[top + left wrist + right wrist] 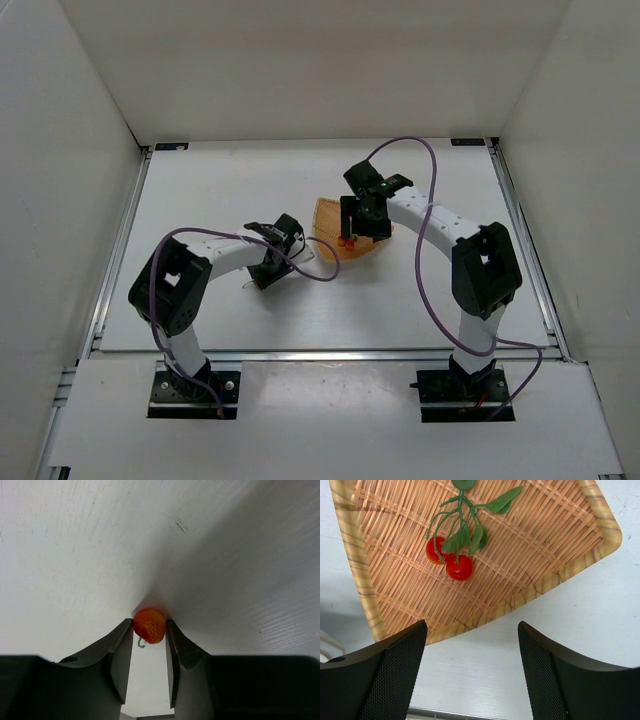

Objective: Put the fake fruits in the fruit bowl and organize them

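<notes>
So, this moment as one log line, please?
left gripper: shut on single fruit | right gripper: open, over fruit bowl | cherry cluster: in fruit bowl

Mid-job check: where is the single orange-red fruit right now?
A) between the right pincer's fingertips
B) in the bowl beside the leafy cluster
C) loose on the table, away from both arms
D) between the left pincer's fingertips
D: the left wrist view shows the single fruit gripped between the left pincer fingertips; only the leafy cluster shows in the bowl.

White table (230, 180), faintly scuffed, evenly lit. Plain white walls (320, 60) box it in on three sides, metal rails (118, 250) edging it.
</notes>
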`<state>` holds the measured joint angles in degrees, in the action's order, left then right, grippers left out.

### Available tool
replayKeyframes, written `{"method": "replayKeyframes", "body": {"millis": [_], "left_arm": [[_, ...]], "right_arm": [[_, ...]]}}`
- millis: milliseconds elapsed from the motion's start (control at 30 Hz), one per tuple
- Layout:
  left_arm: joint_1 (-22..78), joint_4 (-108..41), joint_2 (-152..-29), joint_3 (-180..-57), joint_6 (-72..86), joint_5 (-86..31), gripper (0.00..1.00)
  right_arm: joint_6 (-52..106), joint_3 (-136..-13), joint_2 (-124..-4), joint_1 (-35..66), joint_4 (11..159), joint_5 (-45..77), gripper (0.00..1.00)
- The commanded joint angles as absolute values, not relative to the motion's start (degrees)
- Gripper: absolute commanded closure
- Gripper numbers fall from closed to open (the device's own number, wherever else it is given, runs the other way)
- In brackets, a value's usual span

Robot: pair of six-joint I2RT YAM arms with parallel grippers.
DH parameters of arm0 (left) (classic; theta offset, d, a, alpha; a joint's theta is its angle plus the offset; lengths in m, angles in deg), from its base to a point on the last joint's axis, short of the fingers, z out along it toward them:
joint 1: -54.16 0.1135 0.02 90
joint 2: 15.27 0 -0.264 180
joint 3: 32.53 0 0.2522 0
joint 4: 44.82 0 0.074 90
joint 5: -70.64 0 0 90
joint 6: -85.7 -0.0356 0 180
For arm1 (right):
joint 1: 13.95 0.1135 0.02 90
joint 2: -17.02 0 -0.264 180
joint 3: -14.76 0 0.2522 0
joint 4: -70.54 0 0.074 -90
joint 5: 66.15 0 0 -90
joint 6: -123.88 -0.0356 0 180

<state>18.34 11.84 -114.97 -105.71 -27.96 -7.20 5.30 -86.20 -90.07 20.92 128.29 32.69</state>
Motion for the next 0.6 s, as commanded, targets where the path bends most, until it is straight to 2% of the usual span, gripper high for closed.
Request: {"method": "replayKeyframes", "body": {"millis": [0, 200, 367, 567], "left_arm": [[18.6, 10.9, -114.9, -106.9, -28.2, -9.5, 0.61], [18.6, 10.9, -115.5, -107.5, -27.6, -9.5, 0.78], [18.6, 11.4, -111.3, -110.6, -24.7, -4.4, 0.79], [15.7, 11.9, -110.2, -125.7, -21.5, -4.1, 0.78]], "right_arm": [[4.9, -85.9, -86.7, 20.9, 128.8, 33.5, 0.22], [4.9, -85.9, -86.7, 20.9, 128.8, 34.0, 0.24], [4.9, -85.3, -86.2, 20.4, 128.8, 34.6, 0.24], [0.2, -82.0, -81.8, 17.3, 128.8, 36.8, 0.24]]}}
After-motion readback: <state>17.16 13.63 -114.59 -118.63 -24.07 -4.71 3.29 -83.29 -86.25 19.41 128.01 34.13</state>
